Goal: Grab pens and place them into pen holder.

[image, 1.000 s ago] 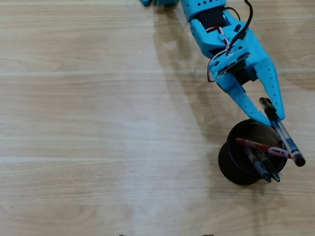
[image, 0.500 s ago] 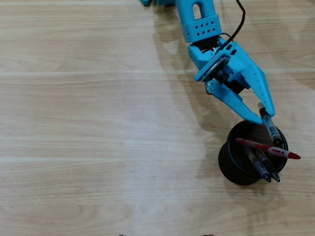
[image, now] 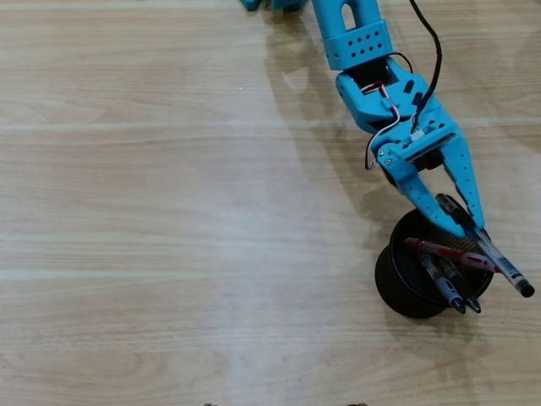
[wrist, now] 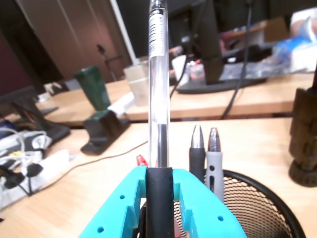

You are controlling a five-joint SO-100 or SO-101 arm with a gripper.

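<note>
My blue gripper (image: 461,222) hangs over the far rim of the pen holder (image: 389,275), a black mesh cup, and is shut on a clear pen with a black grip (image: 494,258). That pen slants past the cup's right rim. A red pen (image: 444,251) and two dark pens (image: 448,288) lean inside the cup. In the wrist view the held pen (wrist: 159,89) rises straight from the gripper (wrist: 159,174), with the cup's rim (wrist: 270,191) below. Two pen tips (wrist: 205,148) and a red tip (wrist: 141,159) stick up beside it.
The light wooden table (image: 169,211) stretches left of the cup. The arm (image: 355,42) enters from the top edge in the overhead view. The wrist view shows a green cup (wrist: 92,87), a monitor stand (wrist: 213,54) and cables (wrist: 20,163) on the desks behind.
The gripper swung in over the cup with the pen tilted steeply, then turned back. The held pen now again reaches out past the cup's right rim.
</note>
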